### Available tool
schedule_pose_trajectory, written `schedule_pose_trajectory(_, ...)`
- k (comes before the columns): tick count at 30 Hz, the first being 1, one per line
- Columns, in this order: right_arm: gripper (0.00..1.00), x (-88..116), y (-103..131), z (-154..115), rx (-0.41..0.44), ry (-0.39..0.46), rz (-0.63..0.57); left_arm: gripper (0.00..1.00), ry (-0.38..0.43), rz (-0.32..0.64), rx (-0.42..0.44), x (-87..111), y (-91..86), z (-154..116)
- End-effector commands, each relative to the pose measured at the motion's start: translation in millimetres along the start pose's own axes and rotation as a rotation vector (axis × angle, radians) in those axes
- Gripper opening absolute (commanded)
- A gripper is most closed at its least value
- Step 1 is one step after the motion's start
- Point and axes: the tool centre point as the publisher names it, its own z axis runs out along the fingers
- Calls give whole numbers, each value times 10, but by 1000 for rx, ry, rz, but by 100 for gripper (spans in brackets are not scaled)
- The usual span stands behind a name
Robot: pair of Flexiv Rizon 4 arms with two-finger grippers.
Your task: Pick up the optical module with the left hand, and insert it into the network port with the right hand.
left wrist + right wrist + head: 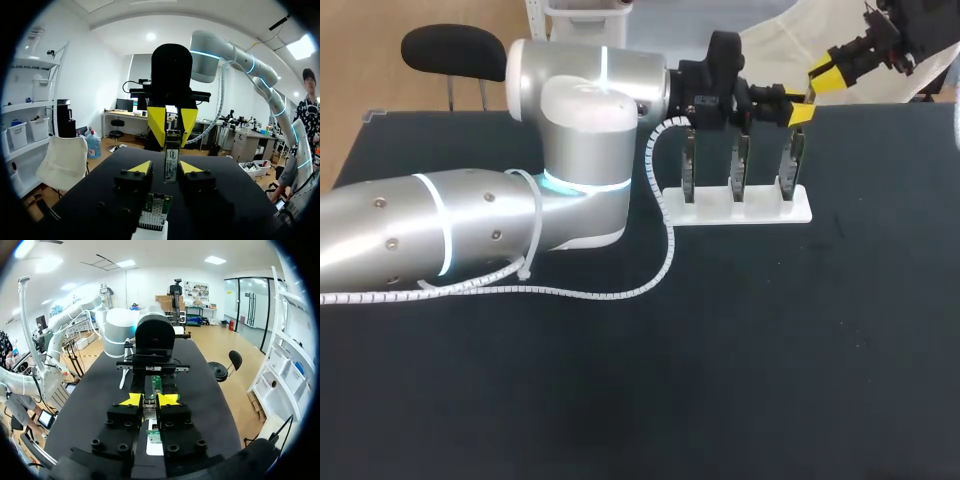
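Right claw (173, 141) is clamped on the upper end of the module (171, 165). The module hangs upright between the spread tips of the left claw (164, 169), which don't touch it, above the port board (158, 202) on the worktop (770, 330). It looks light, rigid and smooth-cased, so probably slippery; best gripped on its flat sides near the back, leaving the delicate nose free.

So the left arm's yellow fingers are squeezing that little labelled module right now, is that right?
No, it is the right gripper that is shut on the optical module. The left wrist view shows the left gripper open, its tips standing apart on either side of the module.
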Motion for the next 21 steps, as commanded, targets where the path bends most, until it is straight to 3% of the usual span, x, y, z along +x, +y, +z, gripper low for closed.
schedule_pose_trajectory(1,0,-10,28,10,8,-5,-3,100,-1,1,0,3,6,9)
schedule_pose_trajectory(14,0,-4,23,-3,15,-15,-5,100,-2,4,-3,-5,6,6)
schedule_pose_trajectory(15,0,-4,23,-4,16,-16,-5,100,-33,20,-3,-18,4,0)
schedule_pose_trajectory(21,0,6,23,-8,16,-18,-4,100,-12,36,-26,-71,7,-52)
